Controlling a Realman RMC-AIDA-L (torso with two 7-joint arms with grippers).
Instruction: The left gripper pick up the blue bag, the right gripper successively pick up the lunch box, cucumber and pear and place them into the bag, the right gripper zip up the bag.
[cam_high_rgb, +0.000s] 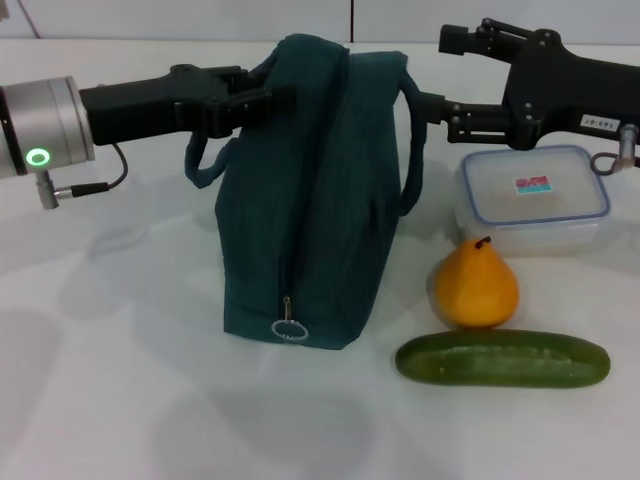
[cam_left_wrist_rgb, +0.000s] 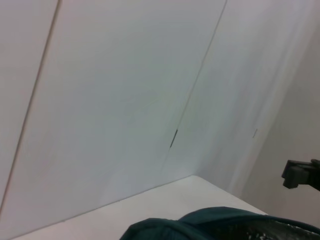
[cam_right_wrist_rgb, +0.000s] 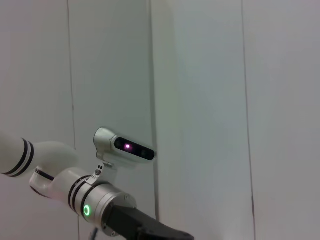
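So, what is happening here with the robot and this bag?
The left gripper is at the top of the blue bag, on the side of one handle, and the right gripper is at the other handle. The bag stands upright on the table. The lunch box, pear and cucumber lie outside it.

My bench is just a plain white table (cam_high_rgb: 120, 400), with soft shadows lying across the near part. Behind it there's a pale panelled wall (cam_left_wrist_rgb: 115, 100) with thin vertical seams. One seam has a short dark mark (cam_left_wrist_rgb: 173, 138) low down on it.
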